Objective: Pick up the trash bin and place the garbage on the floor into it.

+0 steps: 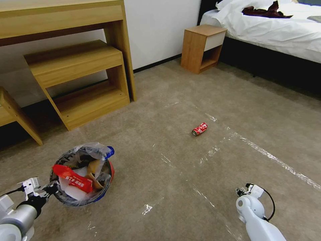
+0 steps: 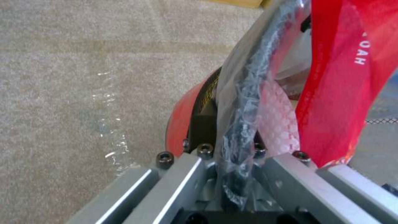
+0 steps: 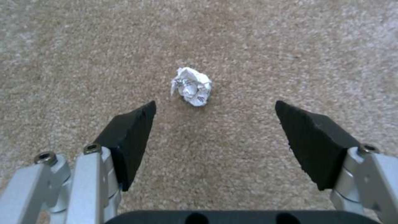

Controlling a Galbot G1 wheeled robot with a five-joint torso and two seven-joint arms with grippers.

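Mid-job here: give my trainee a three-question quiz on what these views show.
1. True or false: the left gripper is shut on the trash bin's rim.
2. What lies on the floor between the open right gripper's fingers? A) crumpled paper ball B) slipper C) stick
3. Fill in: the crushed red ___ lies on the carpet toward the bed.

Key: 1 true; 2 A; 3 can.

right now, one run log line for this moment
left gripper: shut on trash bin rim | right gripper: open above crumpled tissue | red can: on floor
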